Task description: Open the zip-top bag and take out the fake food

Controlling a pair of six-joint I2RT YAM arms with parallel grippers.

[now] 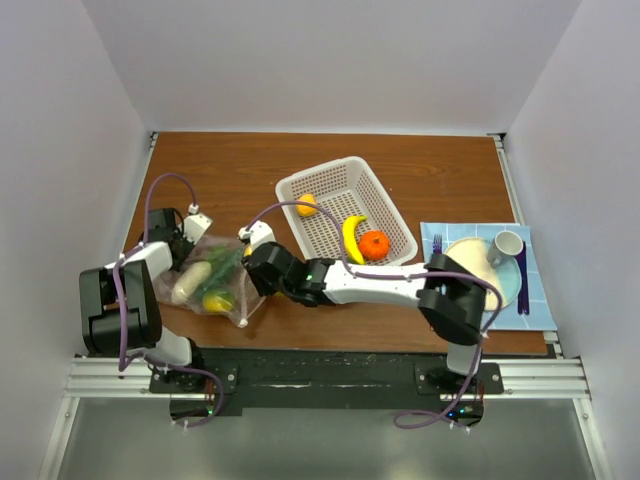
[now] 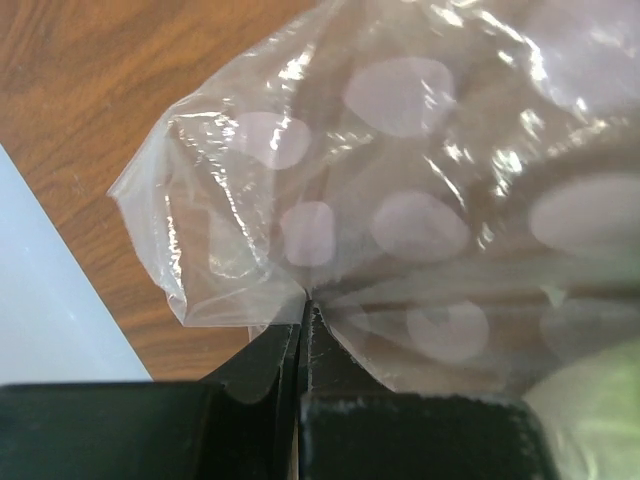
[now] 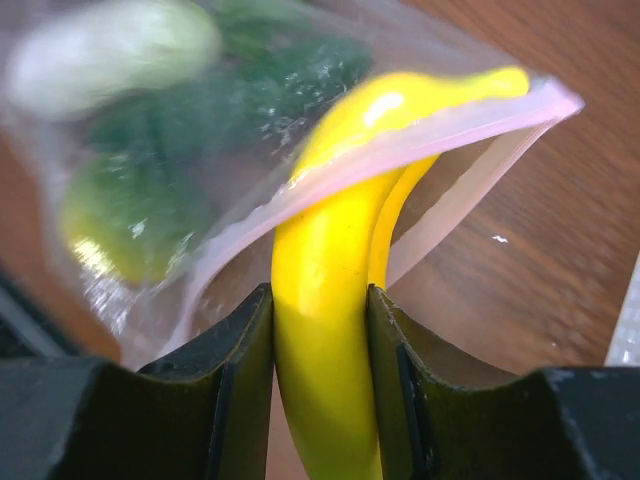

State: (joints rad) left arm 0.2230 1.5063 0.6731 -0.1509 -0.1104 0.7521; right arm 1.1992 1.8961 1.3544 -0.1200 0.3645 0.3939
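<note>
At the lower left of the top view, the zip-top bag (image 1: pixel 245 300) lies on the worktop (image 1: pixel 440 170). The left end effector (image 2: pixel 300 325) is pinched tight on one bag corner. The right end effector (image 3: pixel 320 300) clamps one curved yellow piece of fake food (image 3: pixel 322 420) at the bag's mouth. Farther back, at centre, one white basket (image 1: pixel 330 180) holds three pieces: one banana (image 1: pixel 352 238), one orange (image 1: pixel 373 244) and one small yellow-orange piece (image 1: pixel 307 205).
</note>
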